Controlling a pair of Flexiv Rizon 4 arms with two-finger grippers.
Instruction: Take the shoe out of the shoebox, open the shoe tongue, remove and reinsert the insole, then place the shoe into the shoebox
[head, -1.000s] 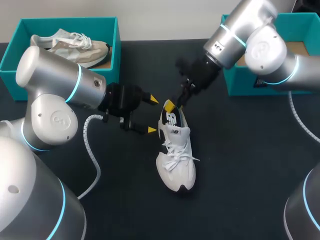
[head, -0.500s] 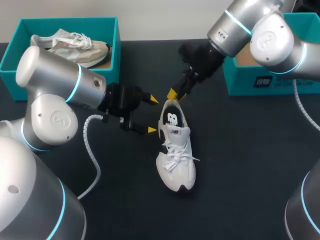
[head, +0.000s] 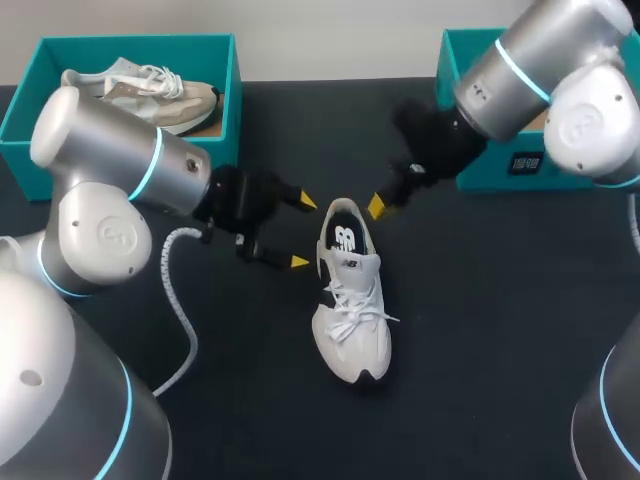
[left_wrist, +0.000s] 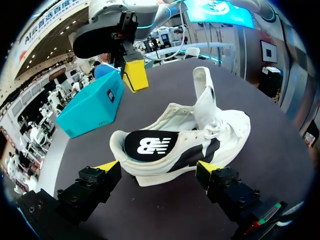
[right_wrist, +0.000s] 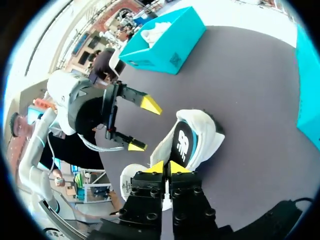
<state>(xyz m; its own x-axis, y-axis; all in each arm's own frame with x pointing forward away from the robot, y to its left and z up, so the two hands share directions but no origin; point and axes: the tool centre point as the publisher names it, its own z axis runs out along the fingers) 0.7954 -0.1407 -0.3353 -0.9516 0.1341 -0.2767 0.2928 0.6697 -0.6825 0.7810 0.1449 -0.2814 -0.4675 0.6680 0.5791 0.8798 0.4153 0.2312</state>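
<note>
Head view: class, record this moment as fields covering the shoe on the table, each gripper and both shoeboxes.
shoe: white shoe standing on its sole on the table, tongue raised
left gripper: open, at the shoe's heel, not gripping it
right gripper: shut, empty, beside the heel
left shoebox: teal, holds a second shoe
right shoebox: teal, inside mostly out of sight

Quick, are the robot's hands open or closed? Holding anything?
Left gripper: open, holding nothing; the shoe lies just ahead of its fingers.
Right gripper: shut, holding nothing.
</note>
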